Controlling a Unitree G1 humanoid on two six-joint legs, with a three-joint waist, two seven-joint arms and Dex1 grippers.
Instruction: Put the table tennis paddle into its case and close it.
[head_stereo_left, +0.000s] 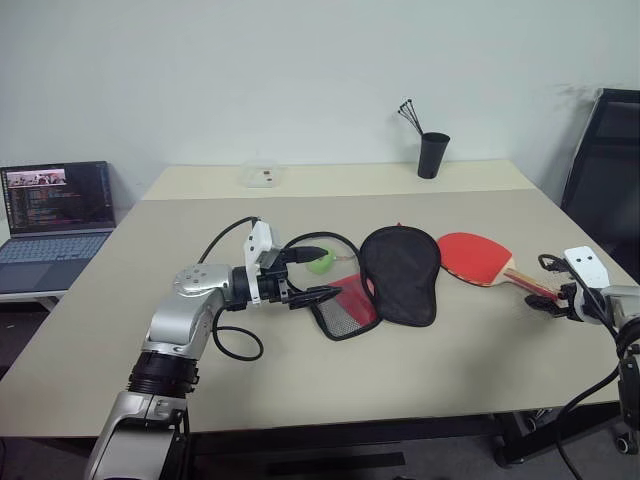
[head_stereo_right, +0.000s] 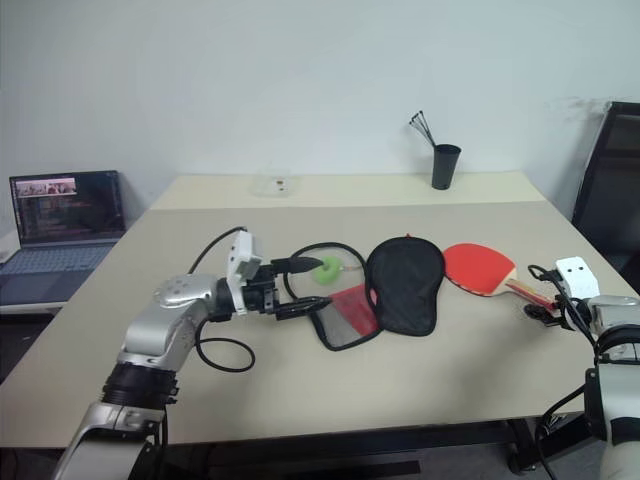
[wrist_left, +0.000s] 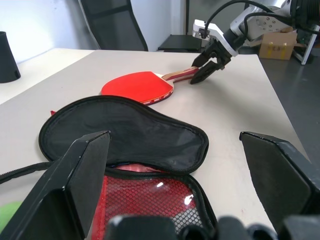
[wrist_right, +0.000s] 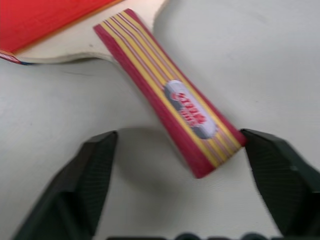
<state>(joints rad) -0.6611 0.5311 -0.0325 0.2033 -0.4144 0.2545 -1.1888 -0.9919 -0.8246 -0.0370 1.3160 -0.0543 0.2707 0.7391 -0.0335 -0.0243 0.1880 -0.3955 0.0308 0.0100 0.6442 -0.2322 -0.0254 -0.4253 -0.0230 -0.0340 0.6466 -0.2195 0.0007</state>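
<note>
The table tennis paddle (head_stereo_left: 478, 259) lies flat on the beige surface (head_stereo_left: 400, 380), red face up, toward the robot's right, its striped handle pointing at the right claw (wrist_right: 176, 172). That claw sits low at the handle's end with its two black fingers (wrist_right: 90, 175) spread on either side of the tip; one finger looks very near the wood, though actual contact cannot be made out, and nothing is gripped. Just beside the paddle's blade, toward the middle of the surface, the case (head_stereo_left: 400, 272) lies unzipped, its black half spread flat and its red half with the mesh pocket (head_stereo_left: 352, 306) folded out toward the left claw (head_stereo_left: 322, 295). The left claw hovers level right at the edge of the mesh pocket, fingers wide apart and empty. A small green object (head_stereo_left: 319, 264) rests within the rim of the case's red half behind that claw. A black cup (head_stereo_left: 432, 155) stands at the far edge, well apart.
</note>
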